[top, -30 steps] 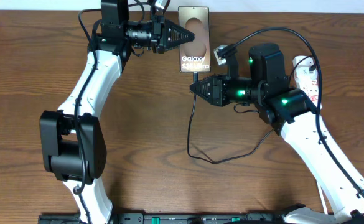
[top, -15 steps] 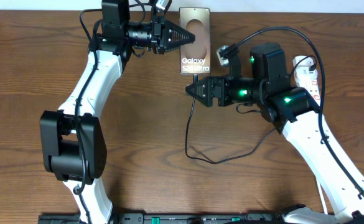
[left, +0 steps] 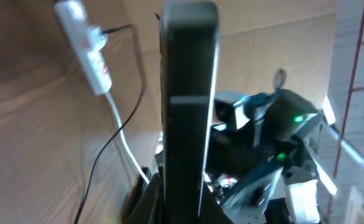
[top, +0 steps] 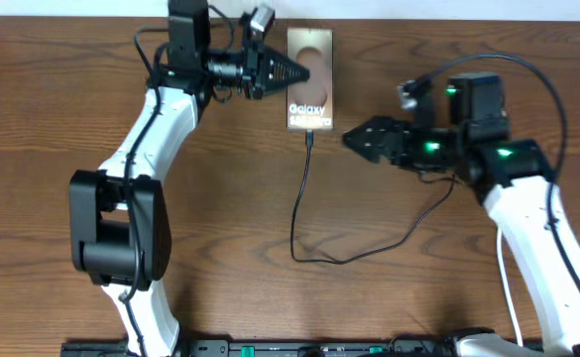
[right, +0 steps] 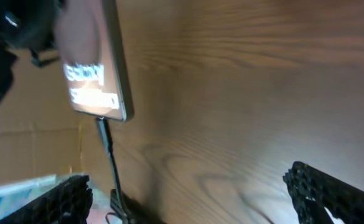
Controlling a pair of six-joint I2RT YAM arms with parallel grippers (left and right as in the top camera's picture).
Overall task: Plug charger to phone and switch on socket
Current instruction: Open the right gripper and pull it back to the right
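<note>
- since a second ago the right gripper (top: 353,139) has drawn back to the right, off the charger (top: 298,198), and now stands apart from it; the phone (top: 314,99) and the left gripper (top: 295,71) sit slightly lower.
- overhead: the phone is held up well above the table (top: 230,198), lettering up. the left gripper is clamped on the phone's left edge.
- overhead: the plug tip (top: 310,140) meets the phone's near short edge. from there the thin black cable hangs down, bends and loops away toward the right arm.
- overhead: the right gripper points left toward the plug, beside it but not touching, with nothing in it.
- left wrist: the phone (left: 188,93) shows edge-on as a dark slab rising from between the fingers, which are closed on it.
- left wrist: the socket (left: 85,46) lies at upper left, well apart, with red switches and its white cord (left: 129,149) trailing down. a thin black cable leaves its far end.
- right wrist: the two fingers (right: 60,199) stand wide apart at the bottom corners, with only bare wood between them.
- right wrist: the phone (right: 91,74) is at upper left, with the plug (right: 104,135) seated in its lower edge.
</note>
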